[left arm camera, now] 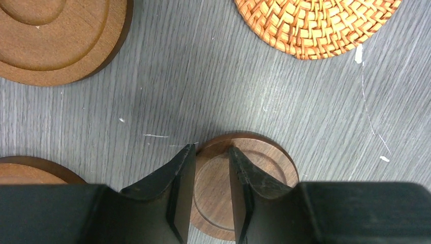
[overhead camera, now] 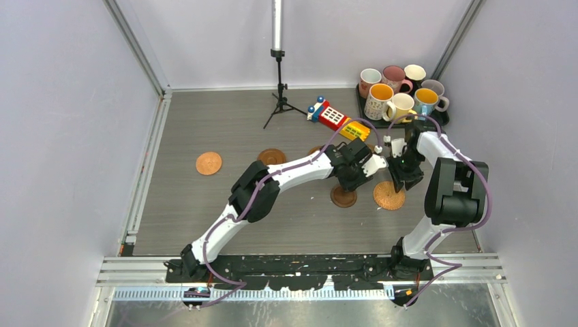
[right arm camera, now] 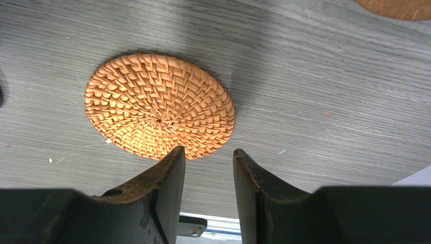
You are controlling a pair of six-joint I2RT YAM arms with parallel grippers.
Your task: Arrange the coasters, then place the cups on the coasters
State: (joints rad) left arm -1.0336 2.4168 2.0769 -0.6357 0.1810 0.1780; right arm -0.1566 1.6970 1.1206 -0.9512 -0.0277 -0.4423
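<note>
Cups [overhead camera: 402, 92] stand bunched on a tray [overhead camera: 442, 122] at the worktop's [overhead camera: 204, 218] far right. Left pincer [left arm camera: 212, 150], partly open and empty, hovers over a small brown coaster [left arm camera: 269, 170]; right pincer [right arm camera: 208, 151], released, sits beside a woven coaster [right arm camera: 159, 104]. 2 other coasters [overhead camera: 208, 163] lie further left.

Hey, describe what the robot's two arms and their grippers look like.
Both the left arm and right arm have white links with chunky black joint housings. A thin purplish cable loops along each. The left gripper and right gripper each have two matte black wedge-shaped fingers, scuffed at the edges.
</note>
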